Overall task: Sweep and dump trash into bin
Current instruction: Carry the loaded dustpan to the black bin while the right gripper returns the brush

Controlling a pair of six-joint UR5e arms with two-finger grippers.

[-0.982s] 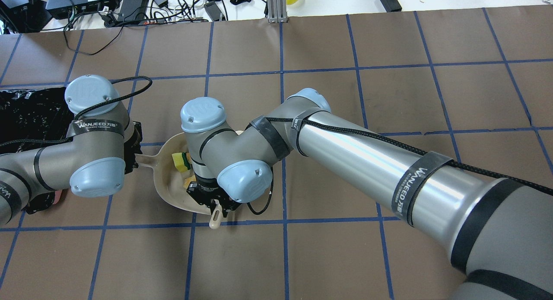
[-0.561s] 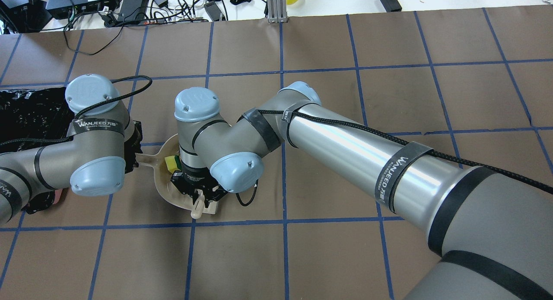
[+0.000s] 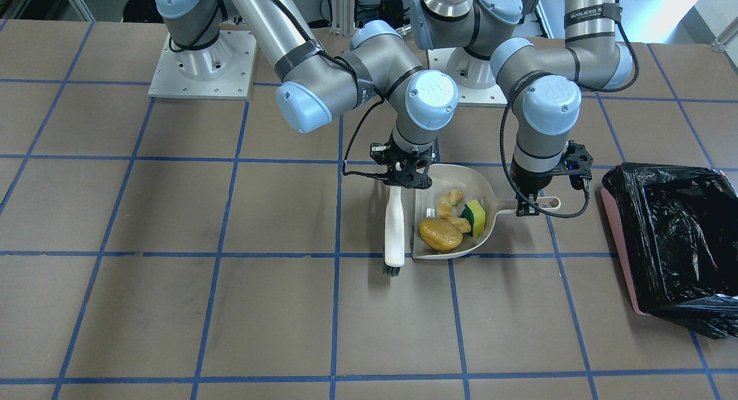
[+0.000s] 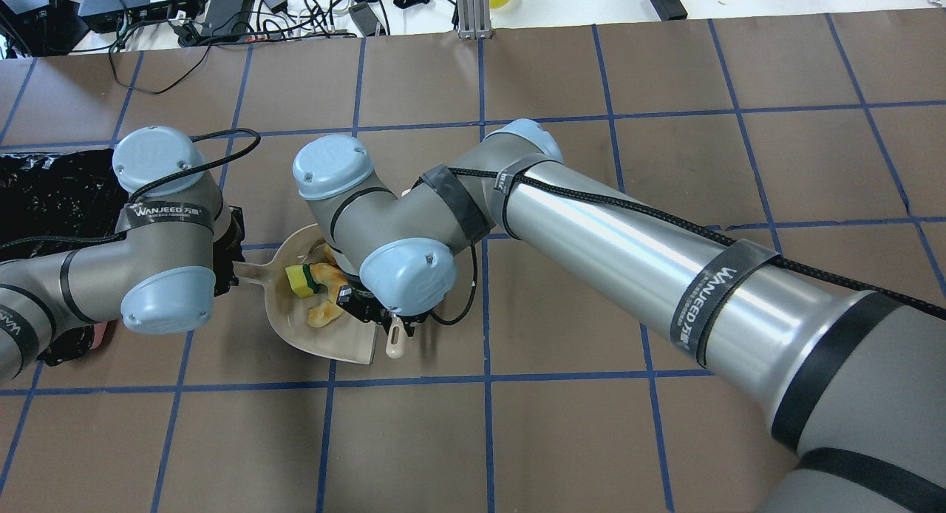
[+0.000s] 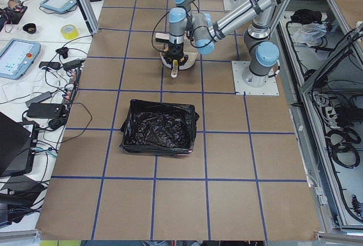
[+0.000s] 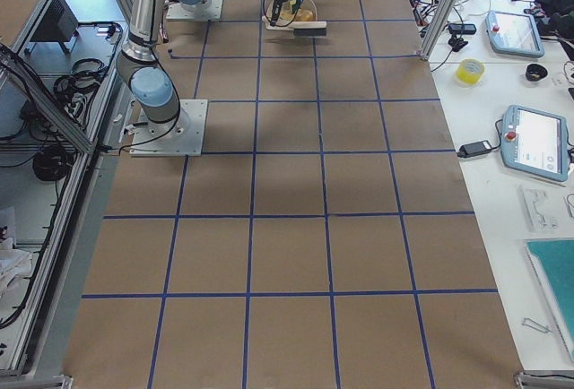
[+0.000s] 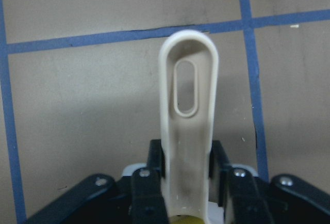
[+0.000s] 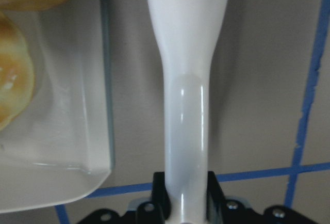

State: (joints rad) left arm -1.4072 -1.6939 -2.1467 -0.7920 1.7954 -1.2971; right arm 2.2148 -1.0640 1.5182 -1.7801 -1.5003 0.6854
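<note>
The beige dustpan (image 3: 464, 180) lies on the table and holds all the trash: a yellow-brown lump (image 3: 440, 234), a pale crescent rind (image 3: 450, 206) and a yellow-green sponge piece (image 3: 475, 218). My left gripper (image 3: 527, 207) is shut on the dustpan handle (image 7: 188, 105). My right gripper (image 3: 403, 180) is shut on the white brush (image 3: 395, 227), which lies just outside the pan's open edge, its dark bristles on the table. The right wrist view shows the brush handle (image 8: 186, 79) beside the pan's lip (image 8: 98, 110). The pink bin (image 3: 618, 238) with its black bag (image 3: 671, 233) stands beyond the dustpan handle.
In the overhead view the dustpan (image 4: 341, 343) sits between both wrists and the bin (image 4: 52, 191) is at the picture's left edge. Cables and boxes (image 4: 222, 10) lie beyond the table's far edge. Blue tape lines cross the brown table.
My right gripper carried the brush left over the dustpan, then back right to its open edge. The left gripper and the dustpan have stayed put.
</note>
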